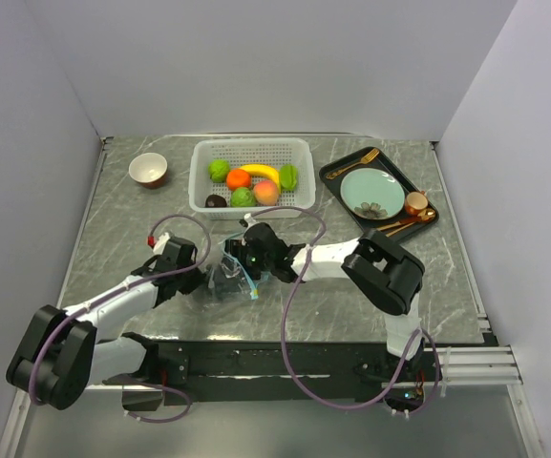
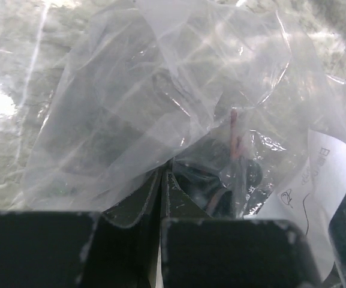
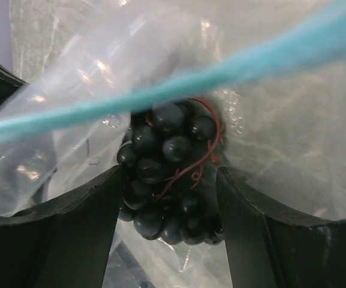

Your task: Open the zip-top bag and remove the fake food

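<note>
The clear zip-top bag [image 1: 225,279] lies crumpled at the table's middle front, between my two grippers. My left gripper [image 1: 202,277] is shut on a fold of the bag's plastic [image 2: 161,90], its jaws pressed together [image 2: 162,175]. My right gripper [image 1: 247,260] reaches past the bag's teal-blue zip strip [image 3: 161,90] and its jaws close on the dark purple grapes [image 3: 170,174] at the bag's mouth. The other fake food lies in the white basket [image 1: 199,181]: an orange [image 1: 238,177], a banana [image 1: 261,172], green round fruits [image 1: 219,170], a peach [image 1: 266,192] and a dark piece [image 1: 216,200].
A small bowl [image 1: 148,169] stands at the back left. A black tray [image 1: 337,172] at the back right holds a pale-green plate [image 1: 371,191], a small brown cup [image 1: 415,202] and gold cutlery. A white printed label [image 2: 328,174] shows through the bag.
</note>
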`<state>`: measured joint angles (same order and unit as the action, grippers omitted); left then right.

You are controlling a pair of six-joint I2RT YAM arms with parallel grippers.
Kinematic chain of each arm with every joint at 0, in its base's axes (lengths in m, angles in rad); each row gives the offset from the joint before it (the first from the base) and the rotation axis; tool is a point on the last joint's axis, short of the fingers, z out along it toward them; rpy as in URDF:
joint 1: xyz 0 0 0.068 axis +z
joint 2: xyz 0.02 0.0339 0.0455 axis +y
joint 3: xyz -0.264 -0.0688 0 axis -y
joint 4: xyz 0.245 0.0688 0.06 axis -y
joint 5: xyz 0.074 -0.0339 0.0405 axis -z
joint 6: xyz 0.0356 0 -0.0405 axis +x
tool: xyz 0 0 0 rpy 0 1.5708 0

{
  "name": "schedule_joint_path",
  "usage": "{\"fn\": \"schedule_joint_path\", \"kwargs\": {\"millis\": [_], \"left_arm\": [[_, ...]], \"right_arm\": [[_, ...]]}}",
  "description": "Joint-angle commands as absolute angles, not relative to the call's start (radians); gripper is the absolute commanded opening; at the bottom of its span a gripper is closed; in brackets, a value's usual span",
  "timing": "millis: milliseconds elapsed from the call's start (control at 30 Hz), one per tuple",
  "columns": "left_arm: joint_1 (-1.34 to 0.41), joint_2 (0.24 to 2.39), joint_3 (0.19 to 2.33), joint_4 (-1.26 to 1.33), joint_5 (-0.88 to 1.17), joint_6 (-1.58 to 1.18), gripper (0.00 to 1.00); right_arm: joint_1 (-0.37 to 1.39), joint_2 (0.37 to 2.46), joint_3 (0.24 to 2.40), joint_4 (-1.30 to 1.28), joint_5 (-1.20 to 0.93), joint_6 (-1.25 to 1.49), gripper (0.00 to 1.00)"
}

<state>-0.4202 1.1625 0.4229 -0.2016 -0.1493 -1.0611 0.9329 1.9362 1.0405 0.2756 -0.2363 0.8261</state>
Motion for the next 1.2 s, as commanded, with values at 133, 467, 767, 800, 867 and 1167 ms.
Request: {"fn": "schedule_joint_path", "kwargs": {"millis": [133, 467, 767, 800, 867, 1167], "left_arm": [[-0.423, 1.19, 0.445, -0.115, -0.031, -0.977, 0.05], [-0.423, 1.206, 0.419, 0.029, 0.092, -0.979, 0.04], [-0.423, 1.129, 0.405, -0.044, 0.022, -1.005, 0.08], [-0.422, 1.115, 0.399, -0.054, 0.012, -1.009, 0.1], [-0.419, 1.077, 0.384, -0.072, 0.003, -1.028, 0.21], [-0.41, 1.09, 0.42, -0.287, -0.153, -1.06, 0.19]], "right_arm": [[0.928, 1.988, 1.112, 0.298, -0.278, 0.842, 0.68], [0.94, 2.031, 1.086, 0.354, -0.31, 0.936, 0.59], [0.907, 2.017, 0.994, 0.494, -0.365, 1.046, 0.37], [0.899, 2.005, 0.962, 0.52, -0.376, 1.057, 0.35], [0.875, 1.993, 0.936, 0.577, -0.397, 1.08, 0.33], [0.824, 1.895, 0.835, 0.646, -0.405, 1.107, 0.32]]}}
